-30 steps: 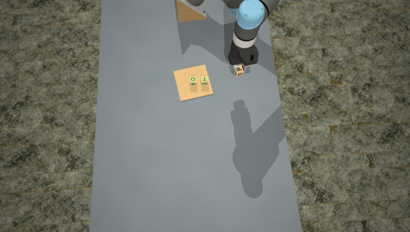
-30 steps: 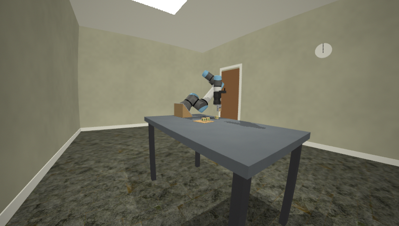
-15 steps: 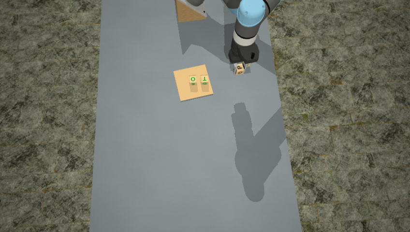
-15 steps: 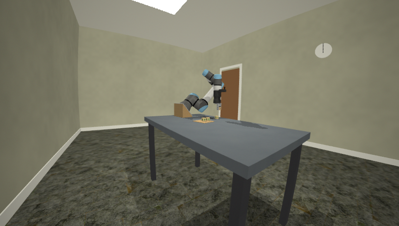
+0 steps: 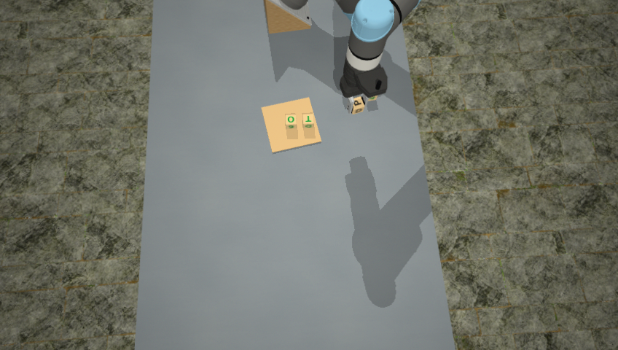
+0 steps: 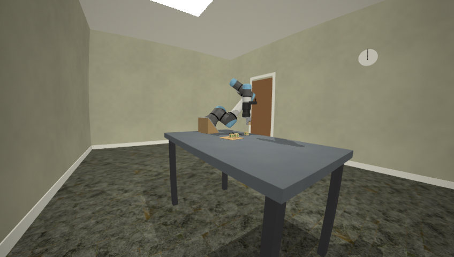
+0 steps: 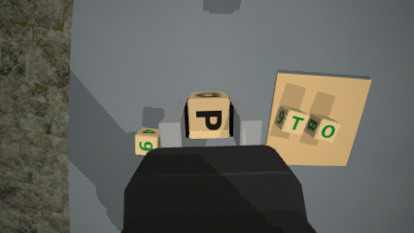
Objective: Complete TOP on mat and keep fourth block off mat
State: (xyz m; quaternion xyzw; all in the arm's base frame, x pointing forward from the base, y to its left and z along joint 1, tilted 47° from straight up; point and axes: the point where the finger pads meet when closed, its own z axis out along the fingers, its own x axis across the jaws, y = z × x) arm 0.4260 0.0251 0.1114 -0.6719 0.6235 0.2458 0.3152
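My gripper [image 7: 208, 109] is shut on the P block [image 7: 208, 116] and holds it in the air above the grey table, off the mat; it also shows in the overhead view [image 5: 357, 104]. The black P faces the wrist camera. The tan mat [image 5: 291, 124] lies to the side, with the T block [image 5: 308, 119] and the O block [image 5: 290, 119] side by side on it, green letters on top. In the wrist view the T block [image 7: 293, 122] and O block [image 7: 324, 129] sit close together on the mat [image 7: 318, 117].
A fourth block with a green 9 on its top [image 7: 146, 141] lies on the table off the mat, below and beside the gripper; it also shows in the overhead view [image 5: 372, 98]. A wooden wedge [image 5: 283, 16] stands near the robot's base.
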